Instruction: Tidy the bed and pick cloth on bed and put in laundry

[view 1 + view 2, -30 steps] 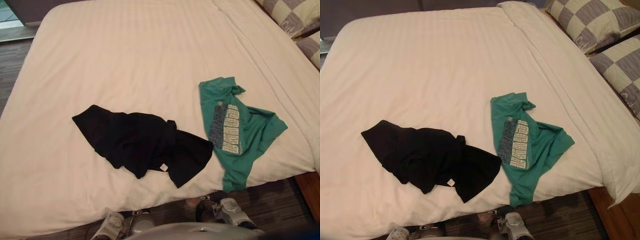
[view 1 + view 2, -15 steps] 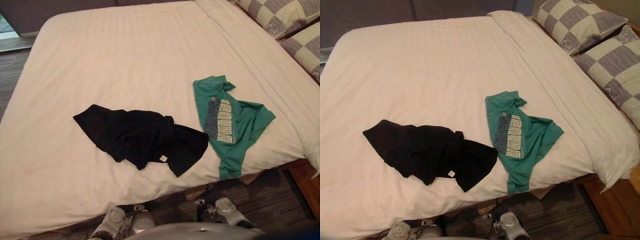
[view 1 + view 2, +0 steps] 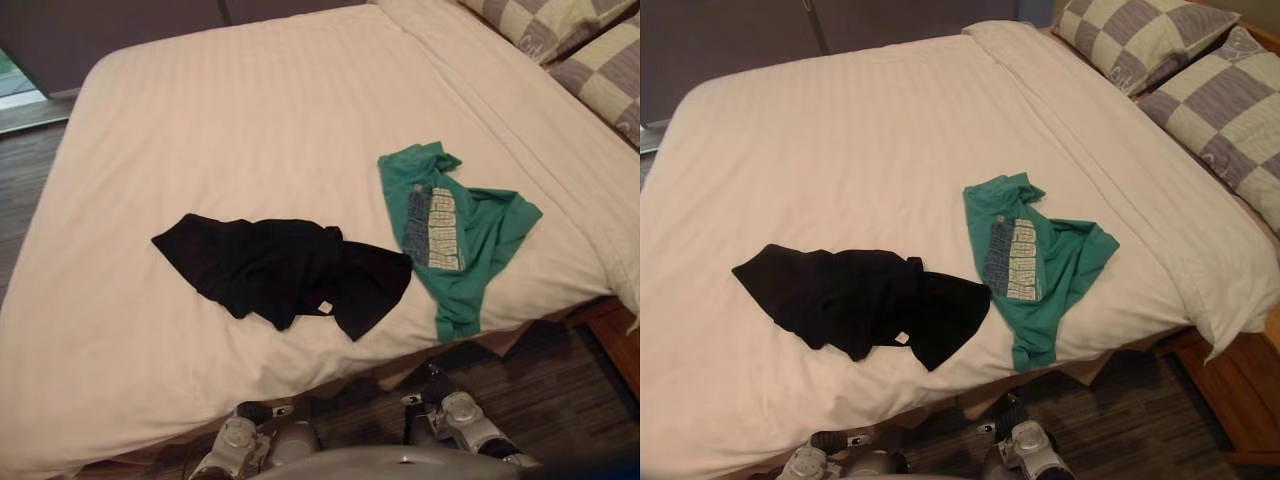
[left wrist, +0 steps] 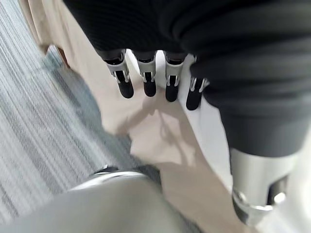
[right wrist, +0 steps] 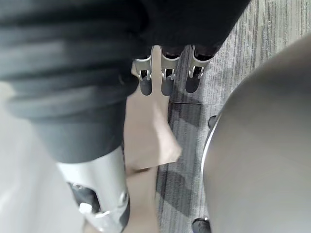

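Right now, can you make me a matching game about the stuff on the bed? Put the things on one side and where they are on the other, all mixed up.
Things:
1. black cloth
2. green T-shirt
3. pillows

Places:
A. checked, at the far right end of the bed
B. crumpled, nearer the robot's left side
C. lower end drooping over the near edge

Pairs: 1-B, 2-C, 3-A

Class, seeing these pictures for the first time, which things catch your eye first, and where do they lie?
A crumpled black garment lies near the front edge of the white striped bed cover. To its right, a green printed T-shirt droops over that edge. Grey-and-cream checked pillows sit at the far right.
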Motion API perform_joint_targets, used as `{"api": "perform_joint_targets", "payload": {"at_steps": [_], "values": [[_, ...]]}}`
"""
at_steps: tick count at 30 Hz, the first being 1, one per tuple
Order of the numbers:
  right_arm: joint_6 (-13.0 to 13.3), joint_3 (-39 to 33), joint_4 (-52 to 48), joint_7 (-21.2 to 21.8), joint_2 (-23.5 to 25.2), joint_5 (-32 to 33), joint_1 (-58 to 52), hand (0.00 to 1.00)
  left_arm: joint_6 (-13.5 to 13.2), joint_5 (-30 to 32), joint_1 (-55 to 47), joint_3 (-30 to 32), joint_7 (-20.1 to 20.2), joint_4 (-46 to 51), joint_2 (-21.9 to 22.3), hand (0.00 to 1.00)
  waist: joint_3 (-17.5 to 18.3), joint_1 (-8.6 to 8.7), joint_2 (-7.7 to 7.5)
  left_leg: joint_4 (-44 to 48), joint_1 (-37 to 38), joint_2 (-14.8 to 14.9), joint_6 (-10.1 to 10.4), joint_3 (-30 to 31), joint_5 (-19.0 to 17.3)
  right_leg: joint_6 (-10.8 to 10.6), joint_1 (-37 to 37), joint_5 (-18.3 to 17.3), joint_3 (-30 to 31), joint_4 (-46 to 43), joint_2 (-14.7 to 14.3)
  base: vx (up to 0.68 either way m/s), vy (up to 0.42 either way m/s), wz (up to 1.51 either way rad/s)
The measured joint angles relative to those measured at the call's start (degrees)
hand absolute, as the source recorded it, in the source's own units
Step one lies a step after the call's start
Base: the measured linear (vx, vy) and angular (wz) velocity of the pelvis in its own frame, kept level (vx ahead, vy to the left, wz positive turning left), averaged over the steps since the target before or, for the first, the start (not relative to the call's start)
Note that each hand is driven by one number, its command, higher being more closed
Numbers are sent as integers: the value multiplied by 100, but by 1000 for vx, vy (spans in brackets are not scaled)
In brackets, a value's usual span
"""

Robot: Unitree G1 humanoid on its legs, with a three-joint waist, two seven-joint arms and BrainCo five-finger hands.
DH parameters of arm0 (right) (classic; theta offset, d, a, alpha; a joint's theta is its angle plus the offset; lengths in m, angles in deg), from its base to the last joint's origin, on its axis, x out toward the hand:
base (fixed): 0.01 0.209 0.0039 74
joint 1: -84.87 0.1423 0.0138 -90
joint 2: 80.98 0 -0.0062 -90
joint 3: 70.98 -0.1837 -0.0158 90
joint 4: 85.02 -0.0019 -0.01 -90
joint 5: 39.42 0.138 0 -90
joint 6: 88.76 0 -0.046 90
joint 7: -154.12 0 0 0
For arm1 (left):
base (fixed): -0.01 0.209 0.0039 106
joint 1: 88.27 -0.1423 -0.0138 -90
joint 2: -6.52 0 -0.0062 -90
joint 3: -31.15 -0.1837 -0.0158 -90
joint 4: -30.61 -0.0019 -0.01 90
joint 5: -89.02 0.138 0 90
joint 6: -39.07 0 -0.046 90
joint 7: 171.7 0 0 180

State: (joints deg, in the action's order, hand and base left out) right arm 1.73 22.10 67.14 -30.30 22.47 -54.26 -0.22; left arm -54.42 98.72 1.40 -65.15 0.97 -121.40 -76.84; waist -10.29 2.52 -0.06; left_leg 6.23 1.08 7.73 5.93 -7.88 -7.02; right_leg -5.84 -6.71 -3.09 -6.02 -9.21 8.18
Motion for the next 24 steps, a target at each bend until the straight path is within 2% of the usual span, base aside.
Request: {"api": "perform_joint_targets", "payload": {"at_steps": [1,3,6,8,9,10,11,12,13,15,16,18,20,24], "values": [[3,-72,-1,-9,70,5,-11,0,-5,10,53,-12,-5,-2,-54,0,-24,2,-143,-280,21,-81,-9,57,221,-27,-46,80,-62,25,28,153,69,22],[4,-93,1,-22,137,4,-14,0,-6,52,107,-38,-4,-2,-95,0,-41,16,-277,-532,34,-146,-24,134,439,-34,-91,148,-128,51,111,207,108,26],[5,-92,-9,-37,168,3,-18,0,-23,139,246,-222,-5,-3,-91,0,-59,22,-350,-451,-159,-271,-79,224,523,-158,-68,339,-204,297,204,231,138,17],[-2,-72,17,-39,209,-4,-27,0,-60,305,381,-239,-4,-1,-99,0,-77,-11,-484,-108,-346,-429,-195,94,449,-411,-70,678,-80,509,376,86,189,-19],[-2,-65,49,-38,141,-5,-33,0,-73,343,328,-223,-6,17,-48,0,-43,-58,-348,32,-464,-300,-445,-185,331,-929,135,1047,41,1069,317,43,145,-61],[-11,-77,74,-28,149,1,69,0,-77,341,308,-133,-4,5,-5,0,-117,-71,-250,103,-528,-192,-481,-417,304,-285,-20,567,-44,220,311,206,89,-65],[-6,-49,82,-25,151,-15,96,0,-70,340,285,-136,-5,7,-21,0,-106,-69,-225,99,-520,-128,-483,-444,304,-106,-64,193,-144,-337,263,480,-7,-68],[-9,7,164,-25,163,-60,84,0,-73,335,255,-141,-3,36,-46,0,-84,-122,-202,-53,-384,-61,-459,-563,366,-70,75,-118,-303,-637,226,517,-92,-66],[-12,10,267,-23,195,-177,20,0,-76,336,231,-148,-3,58,-67,0,-18,-226,-286,-304,-263,-98,-376,-702,456,-91,354,-145,-345,-337,223,462,-108,-68],[-16,43,296,-15,255,-233,-59,0,-80,331,197,-146,2,90,-126,0,105,-299,-437,-535,-232,-228,-316,-845,595,-89,571,-153,-313,404,231,290,-126,-58],[-13,27,276,-8,217,-218,-46,0,-78,314,194,-157,25,57,-38,0,131,-233,-383,-726,-194,-200,-242,-915,757,-105,584,-29,-283,626,175,246,-123,-43],[-13,-16,235,-14,176,-209,-38,0,-73,259,204,-167,84,-6,54,0,138,-125,-242,-852,-155,-204,-243,-922,869,-46,555,9,-269,624,105,242,-87,-15],[-14,-111,232,-26,106,-40,-61,0,-74,125,190,-206,97,-6,321,0,139,-121,-106,-1028,97,-198,-205,-901,950,-39,714,-12,-266,631,50,311,-78,2],[-23,-296,234,-61,85,539,-172,0,-71,-245,133,-139,102,-11,449,0,192,-187,-103,-1135,294,-175,-176,-868,966,-41,871,-118,-282,639,11,307,-64,6]]}}
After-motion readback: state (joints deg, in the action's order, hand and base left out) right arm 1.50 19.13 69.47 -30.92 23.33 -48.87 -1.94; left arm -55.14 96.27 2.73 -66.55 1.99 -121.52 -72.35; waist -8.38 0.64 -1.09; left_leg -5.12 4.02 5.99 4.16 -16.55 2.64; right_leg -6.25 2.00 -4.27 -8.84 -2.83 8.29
